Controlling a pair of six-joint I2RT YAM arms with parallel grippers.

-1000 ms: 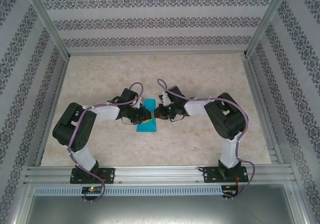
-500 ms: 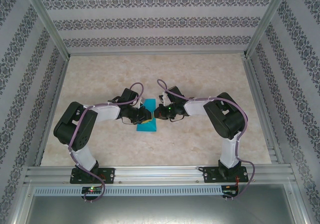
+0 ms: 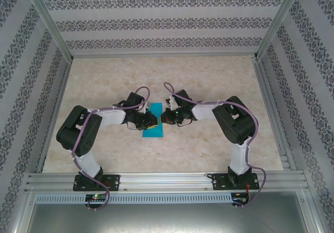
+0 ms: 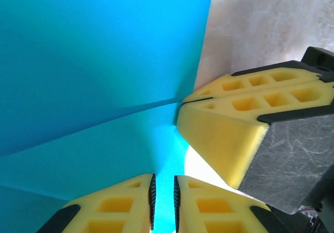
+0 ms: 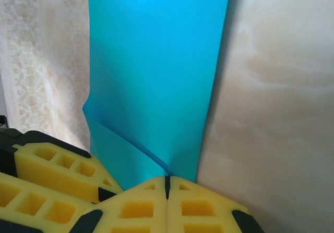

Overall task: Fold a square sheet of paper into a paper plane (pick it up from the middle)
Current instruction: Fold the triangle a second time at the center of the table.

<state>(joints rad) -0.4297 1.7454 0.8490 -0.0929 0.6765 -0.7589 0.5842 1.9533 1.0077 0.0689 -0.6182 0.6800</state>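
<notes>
The square sheet of paper (image 3: 153, 133) lies mid-table as a narrow teal strip, both grippers meeting over it. In the right wrist view the paper (image 5: 156, 71) has a slanted crease running down to my right gripper (image 5: 167, 179), which is shut on its near edge. My left gripper (image 4: 163, 178) stands at the paper (image 4: 94, 61), its jaws a narrow gap apart with teal showing between them. The right gripper's yellow fingers (image 4: 224, 129) press at the end of the crease. From above, the left gripper (image 3: 154, 120) and right gripper (image 3: 163, 117) almost touch. No paper plane shape shows.
The marble-patterned table (image 3: 209, 76) is bare around the paper. Metal frame rails (image 3: 162, 180) run along the near edge, and patterned walls close in the other three sides.
</notes>
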